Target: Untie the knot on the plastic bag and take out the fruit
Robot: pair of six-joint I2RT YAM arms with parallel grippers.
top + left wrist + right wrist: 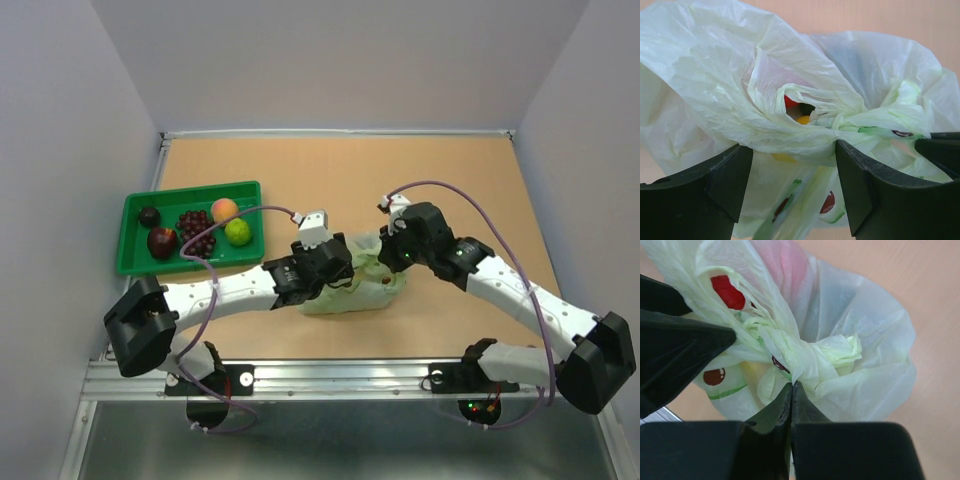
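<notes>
Care with the thin plastic bag (357, 290) in the middle of the table (455, 165) matters: right fingers (772, 412), pressed together on a fold at the knot (810, 352), should pull slowly, while left fingers (867, 187), spread around its top, steady it.

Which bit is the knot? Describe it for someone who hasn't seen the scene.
On the tan table, the pale green plastic bag lies right of the green tray. At its top, just past the shut right pincer, the knot is a small bunched lump where the twisted handles meet. Unlike the smooth see-through film around it, it is opaque and tightly crumpled.
</notes>
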